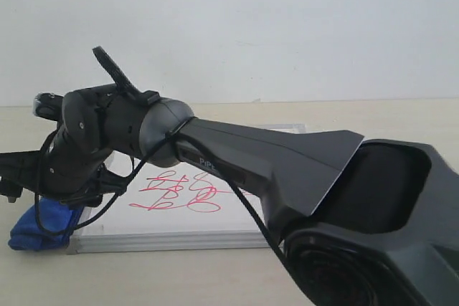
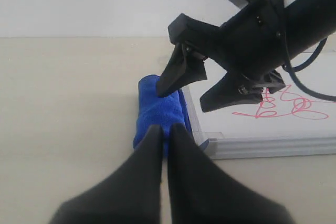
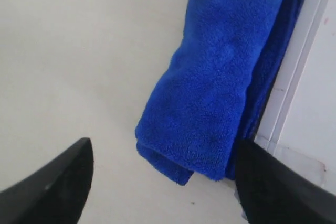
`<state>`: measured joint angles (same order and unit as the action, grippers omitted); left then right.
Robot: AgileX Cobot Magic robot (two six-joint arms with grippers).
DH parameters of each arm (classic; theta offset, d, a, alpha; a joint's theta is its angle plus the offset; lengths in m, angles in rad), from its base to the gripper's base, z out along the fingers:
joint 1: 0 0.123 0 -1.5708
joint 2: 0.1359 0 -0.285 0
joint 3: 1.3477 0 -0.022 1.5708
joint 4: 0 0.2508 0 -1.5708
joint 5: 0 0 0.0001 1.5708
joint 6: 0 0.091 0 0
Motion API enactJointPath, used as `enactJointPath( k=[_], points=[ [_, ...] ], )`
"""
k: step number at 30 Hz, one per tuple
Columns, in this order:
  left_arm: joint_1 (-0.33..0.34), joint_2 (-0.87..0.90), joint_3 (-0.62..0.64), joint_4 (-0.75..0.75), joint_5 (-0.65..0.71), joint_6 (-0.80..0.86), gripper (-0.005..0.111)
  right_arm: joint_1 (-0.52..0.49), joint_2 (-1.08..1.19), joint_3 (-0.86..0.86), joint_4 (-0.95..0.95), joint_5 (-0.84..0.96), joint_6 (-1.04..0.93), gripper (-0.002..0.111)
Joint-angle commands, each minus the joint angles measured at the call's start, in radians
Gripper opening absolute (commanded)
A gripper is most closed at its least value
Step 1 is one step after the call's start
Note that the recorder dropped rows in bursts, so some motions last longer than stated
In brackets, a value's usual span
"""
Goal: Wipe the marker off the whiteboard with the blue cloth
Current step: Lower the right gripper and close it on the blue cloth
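Observation:
The blue cloth (image 3: 220, 72) lies folded on the table against the whiteboard's (image 1: 215, 228) left edge. My right gripper (image 3: 163, 182) has reached across and hangs open just above the blue cloth (image 2: 157, 111), one finger on the table side and the other over the board's frame (image 3: 294, 93). Nothing is between its fingers. A red-pink marker scribble sits in the middle of the board. My left gripper (image 2: 164, 132) is shut and empty, raised over the table just short of the cloth's near end. In the exterior view the cloth (image 1: 32, 228) shows partly under the right wrist.
The right arm's dark body (image 1: 287, 170) spans the board from the right and hides its right half. The beige table (image 2: 63, 103) runs out to the left of the cloth. A white wall stands behind.

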<state>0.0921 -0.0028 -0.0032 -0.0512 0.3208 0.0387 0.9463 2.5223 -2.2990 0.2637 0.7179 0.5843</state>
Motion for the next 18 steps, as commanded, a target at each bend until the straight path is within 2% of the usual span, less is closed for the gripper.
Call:
enactJointPath(
  k=[1,11,14,18],
  points=[
    [-0.008,0.003,0.003,-0.012,-0.006,0.005,0.004,-0.023,0.026,-0.005,0.02,-0.015,0.053,0.071],
    [-0.008,0.003,0.003,-0.012,-0.006,0.005,0.004,-0.034,0.042,-0.005,0.079,-0.11,-0.027,0.071],
    [-0.008,0.003,0.003,-0.012,-0.006,0.005,0.004,-0.063,0.065,-0.005,0.26,-0.117,-0.128,0.071],
    [-0.008,0.003,0.003,-0.012,-0.006,0.005,0.004,-0.078,0.091,-0.005,0.333,-0.105,-0.192,0.07]
  ],
)
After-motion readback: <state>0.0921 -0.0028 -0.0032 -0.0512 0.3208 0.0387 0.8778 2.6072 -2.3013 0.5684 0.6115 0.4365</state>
